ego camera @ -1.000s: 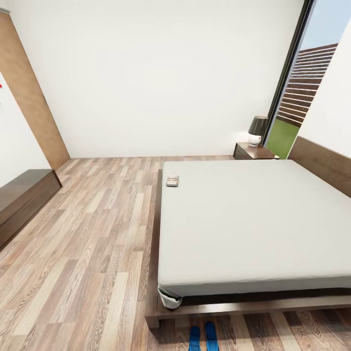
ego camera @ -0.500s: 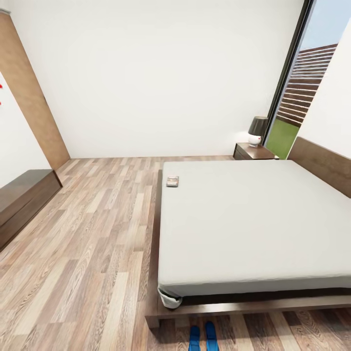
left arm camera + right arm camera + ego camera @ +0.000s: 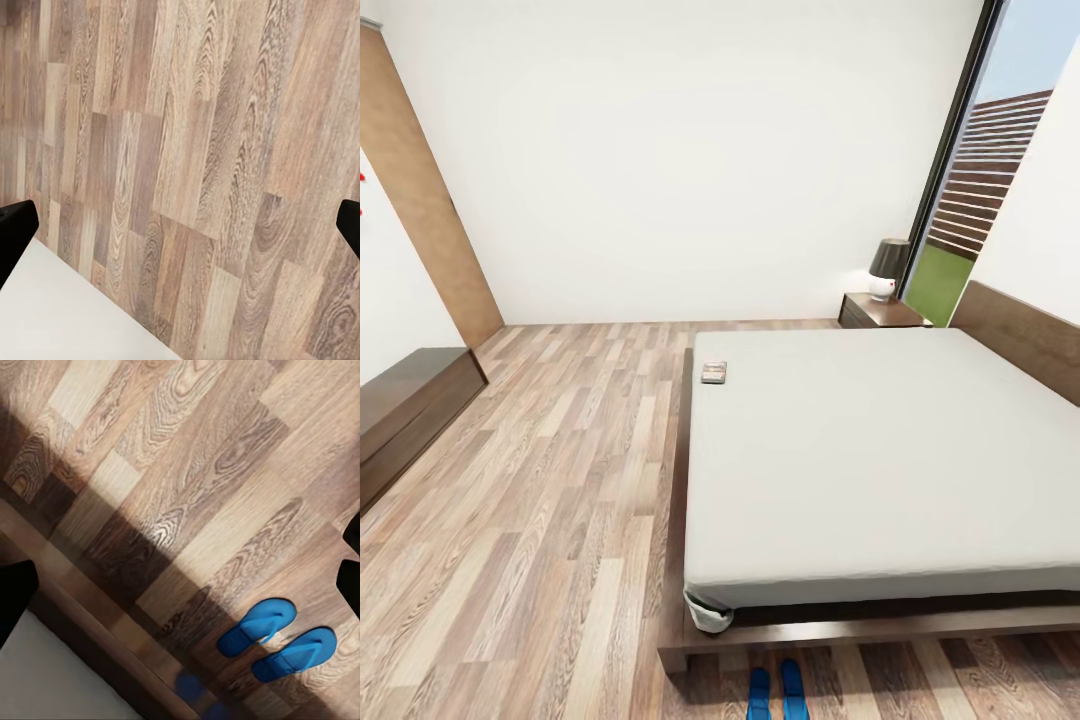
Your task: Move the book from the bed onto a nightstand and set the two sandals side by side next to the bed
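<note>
Wood-plank flooring (image 3: 187, 150) runs beneath both arms of the robot. Left tool (image 3: 180, 229): its two dark fingertips (image 3: 16, 232) sit at opposite edges of the left wrist view, spread wide, nothing between them. Right tool (image 3: 180, 585): fingertips (image 3: 15, 592) likewise far apart, empty, above the floor near the bed frame. Two blue sandals (image 3: 277, 639) lie side by side on the floor just beside the frame; the head view shows them (image 3: 777, 692) at the bed's foot end. Bed (image 3: 880, 460): grey mattress on a dark platform. Book (image 3: 714, 372): flat on the mattress near its far left corner. Nightstand (image 3: 880, 312): beyond the bed by the window, carrying a lamp (image 3: 888, 268). Long low dark cabinet (image 3: 405, 405): against the left wall.
</note>
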Tool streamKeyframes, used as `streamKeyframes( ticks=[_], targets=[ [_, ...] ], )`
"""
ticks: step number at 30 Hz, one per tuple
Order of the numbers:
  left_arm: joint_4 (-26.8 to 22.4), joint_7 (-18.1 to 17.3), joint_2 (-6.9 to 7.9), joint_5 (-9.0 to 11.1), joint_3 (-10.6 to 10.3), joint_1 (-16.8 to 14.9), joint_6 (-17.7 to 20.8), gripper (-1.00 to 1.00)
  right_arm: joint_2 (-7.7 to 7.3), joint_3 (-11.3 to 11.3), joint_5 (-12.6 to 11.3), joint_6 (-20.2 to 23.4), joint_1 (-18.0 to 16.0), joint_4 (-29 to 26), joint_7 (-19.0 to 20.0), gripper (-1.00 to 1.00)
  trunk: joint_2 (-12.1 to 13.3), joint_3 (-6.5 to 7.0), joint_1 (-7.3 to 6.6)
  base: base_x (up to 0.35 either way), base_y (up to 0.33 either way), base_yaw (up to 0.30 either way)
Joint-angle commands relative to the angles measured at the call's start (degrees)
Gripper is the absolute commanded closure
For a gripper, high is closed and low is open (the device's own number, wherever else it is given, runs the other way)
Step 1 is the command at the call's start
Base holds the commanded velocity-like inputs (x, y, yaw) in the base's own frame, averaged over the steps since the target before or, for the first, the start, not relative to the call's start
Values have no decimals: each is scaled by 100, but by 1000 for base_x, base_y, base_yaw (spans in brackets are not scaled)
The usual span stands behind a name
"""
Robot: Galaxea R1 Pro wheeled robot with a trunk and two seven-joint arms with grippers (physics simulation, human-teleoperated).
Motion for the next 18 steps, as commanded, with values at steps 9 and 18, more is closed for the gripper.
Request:
streamKeyframes(
  ticks=[9,18],
  targets=[
    [-8,25,2,38,-48,-1,-5,-100,-115,-458,46,-101,-4,3,-24,-100,-8,-8,2,0,0,0],
    [-2,25,2,38,-48,-1,-5,-100,-214,-1100,34,-219,-3,3,-29,-100,313,135,-174,0,0,0]
  ],
)
